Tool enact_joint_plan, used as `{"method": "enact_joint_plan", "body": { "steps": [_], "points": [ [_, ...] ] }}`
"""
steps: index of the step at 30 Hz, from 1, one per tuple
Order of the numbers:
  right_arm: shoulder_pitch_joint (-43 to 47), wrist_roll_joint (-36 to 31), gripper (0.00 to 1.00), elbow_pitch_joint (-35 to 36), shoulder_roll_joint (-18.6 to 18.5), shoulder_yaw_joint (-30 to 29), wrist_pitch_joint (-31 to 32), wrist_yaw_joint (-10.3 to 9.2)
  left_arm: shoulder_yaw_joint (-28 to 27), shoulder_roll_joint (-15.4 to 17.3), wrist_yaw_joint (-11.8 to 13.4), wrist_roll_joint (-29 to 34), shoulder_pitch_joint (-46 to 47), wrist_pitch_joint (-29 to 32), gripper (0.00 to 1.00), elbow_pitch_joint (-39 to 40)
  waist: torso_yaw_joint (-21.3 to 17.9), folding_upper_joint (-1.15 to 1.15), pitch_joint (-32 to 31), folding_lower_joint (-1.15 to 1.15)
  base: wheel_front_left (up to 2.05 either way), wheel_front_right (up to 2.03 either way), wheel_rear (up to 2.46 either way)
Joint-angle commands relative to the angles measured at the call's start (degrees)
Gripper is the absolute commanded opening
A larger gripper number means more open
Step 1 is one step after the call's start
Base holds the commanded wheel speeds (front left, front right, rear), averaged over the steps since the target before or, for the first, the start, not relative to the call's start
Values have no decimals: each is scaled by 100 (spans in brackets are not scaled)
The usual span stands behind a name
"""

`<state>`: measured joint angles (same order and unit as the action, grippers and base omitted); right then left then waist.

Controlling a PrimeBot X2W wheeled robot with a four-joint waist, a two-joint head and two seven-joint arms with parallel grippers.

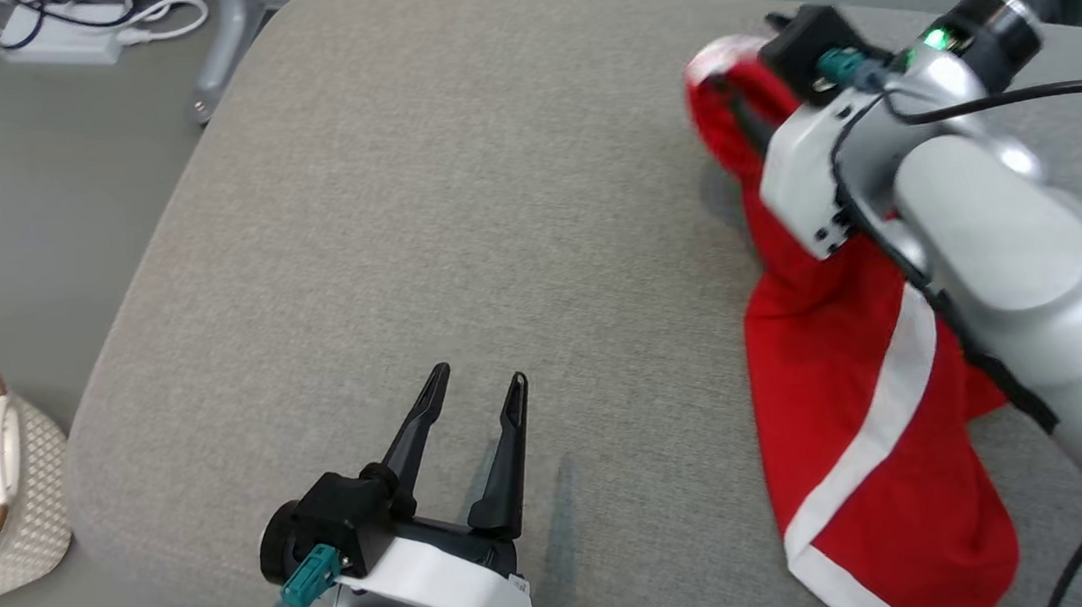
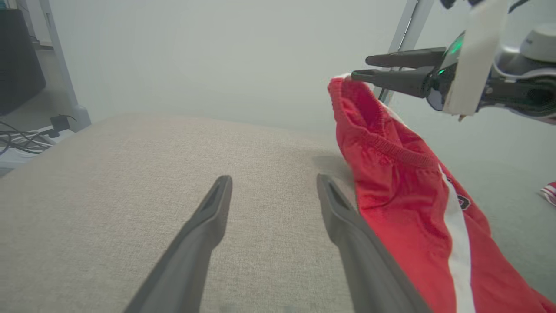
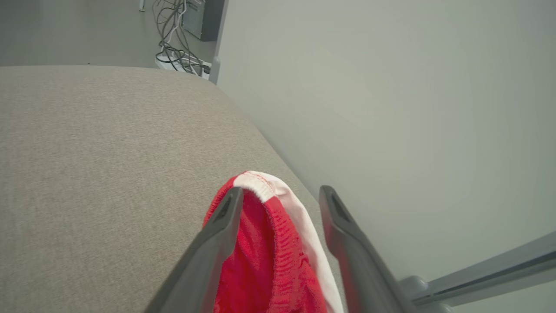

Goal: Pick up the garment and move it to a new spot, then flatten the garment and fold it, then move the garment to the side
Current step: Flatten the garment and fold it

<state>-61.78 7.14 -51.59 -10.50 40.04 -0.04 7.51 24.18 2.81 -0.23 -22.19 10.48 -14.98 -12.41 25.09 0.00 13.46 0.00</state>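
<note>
Over on the right of the grey fabric-covered surface (image 1: 440,203) lies the red cloth garment with a white stripe (image 1: 851,381), its waistband raised between the spread jaws of the right gripper (image 3: 281,195). The left gripper (image 1: 480,374) hovers nearby, jaws spread.

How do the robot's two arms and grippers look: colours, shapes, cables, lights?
The left gripper and the right gripper each have two long, tapering dark-grey fingers, a black base, a white housing and a teal connector. The right forearm is smooth silver-grey, with a black cable and a green light.
</note>
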Motion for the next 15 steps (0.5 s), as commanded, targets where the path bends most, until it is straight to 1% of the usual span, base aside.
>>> {"method": "enact_joint_plan", "body": {
  "steps": [1,5,8,12,15],
  "points": [
    [-196,155,100,-305,137,111,-65,-5,13,21,71,-61,90,-20,100,13,186,0,83,0,0,0,0],
    [-280,468,100,-891,381,460,114,-5,16,16,122,-69,109,-20,100,9,167,0,43,0,0,0,0],
    [-379,728,100,-1113,477,768,348,-5,-61,20,154,6,73,-20,100,15,40,0,-43,0,0,0,0],
    [-505,1022,100,-1149,464,985,209,-5,-173,20,143,97,47,-20,100,65,-223,0,-137,0,0,0,0],
    [-587,1250,100,-1066,400,991,-119,-5,-277,21,119,192,43,-20,100,96,-476,0,-235,0,0,0,0]
  ]
}}
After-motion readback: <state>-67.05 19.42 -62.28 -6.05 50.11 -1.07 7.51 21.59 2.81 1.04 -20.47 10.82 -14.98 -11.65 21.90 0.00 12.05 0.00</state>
